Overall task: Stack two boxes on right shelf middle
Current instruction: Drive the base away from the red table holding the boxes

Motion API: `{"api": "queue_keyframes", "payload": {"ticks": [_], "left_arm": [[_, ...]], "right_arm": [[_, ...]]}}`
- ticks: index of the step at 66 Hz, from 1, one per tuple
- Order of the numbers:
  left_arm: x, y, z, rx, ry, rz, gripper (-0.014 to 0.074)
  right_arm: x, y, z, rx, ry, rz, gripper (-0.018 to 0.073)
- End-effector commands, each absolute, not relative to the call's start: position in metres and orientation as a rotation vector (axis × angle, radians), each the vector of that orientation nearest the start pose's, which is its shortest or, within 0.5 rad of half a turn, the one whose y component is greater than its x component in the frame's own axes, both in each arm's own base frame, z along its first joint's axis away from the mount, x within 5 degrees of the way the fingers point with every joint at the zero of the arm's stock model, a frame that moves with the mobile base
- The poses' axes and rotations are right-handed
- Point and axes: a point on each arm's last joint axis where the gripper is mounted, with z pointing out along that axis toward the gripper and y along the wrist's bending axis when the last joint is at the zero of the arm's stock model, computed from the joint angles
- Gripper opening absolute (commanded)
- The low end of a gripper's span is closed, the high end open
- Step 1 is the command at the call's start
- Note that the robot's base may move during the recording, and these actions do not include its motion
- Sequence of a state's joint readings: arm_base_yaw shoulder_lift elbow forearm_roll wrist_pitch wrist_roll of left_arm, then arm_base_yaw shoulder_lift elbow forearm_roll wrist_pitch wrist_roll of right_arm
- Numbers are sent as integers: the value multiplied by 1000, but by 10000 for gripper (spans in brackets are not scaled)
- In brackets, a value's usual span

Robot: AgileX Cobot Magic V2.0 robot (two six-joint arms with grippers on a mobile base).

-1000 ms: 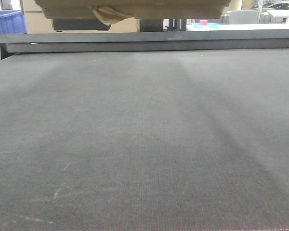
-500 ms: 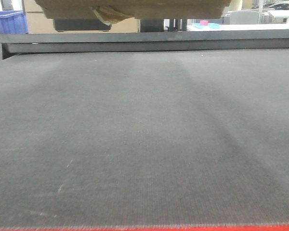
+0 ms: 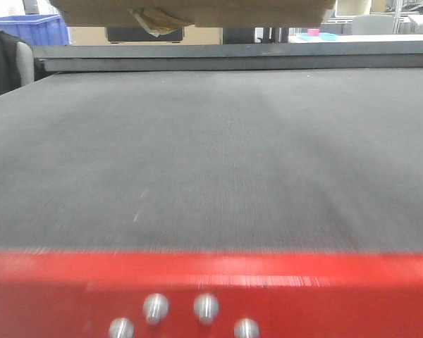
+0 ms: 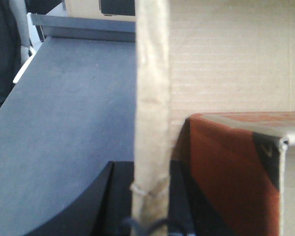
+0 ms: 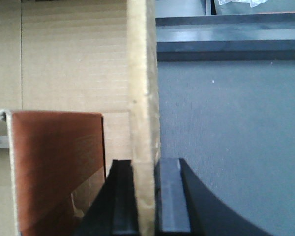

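Gripping the cardboard box by its upright walls, left gripper and right gripper clamp it above the dark shelf deck behind a red rail, so nothing looks placed yet, stacking undone

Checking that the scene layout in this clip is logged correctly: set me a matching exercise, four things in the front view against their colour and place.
Things:
1. box
2. bin
3. rail
4. mat

Colour and place:
A. grey, across the middle
B. red, bottom edge, with rivets
C. tan, top edge
D. blue, top left

Pairs: 1-C, 2-D, 3-B, 4-A
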State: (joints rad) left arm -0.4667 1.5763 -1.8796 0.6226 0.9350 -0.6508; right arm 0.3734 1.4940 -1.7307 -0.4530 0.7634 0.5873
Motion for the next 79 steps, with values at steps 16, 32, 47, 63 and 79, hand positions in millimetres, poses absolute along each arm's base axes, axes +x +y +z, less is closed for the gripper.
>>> {"api": "queue_keyframes", "payload": {"ticks": [16,32,47,63,79], "left_arm": [[315,-108,500,-93,1889,8,-111],[315,-109,500,-93,1887,7,-111],[315,-109,500,-93,1887,7,-111],[315,-109,500,-93,1887,7,-111],[315,-109,500,-93,1887,7,-111]], "right_arm": [[312,92,490,64,1846,131,-154],[312,92,490,64,1846,131,-154],[312,92,490,64,1846,131,-154],[312,92,490,64,1846,131,-154],[312,92,490,64,1846,131,-154]]}}
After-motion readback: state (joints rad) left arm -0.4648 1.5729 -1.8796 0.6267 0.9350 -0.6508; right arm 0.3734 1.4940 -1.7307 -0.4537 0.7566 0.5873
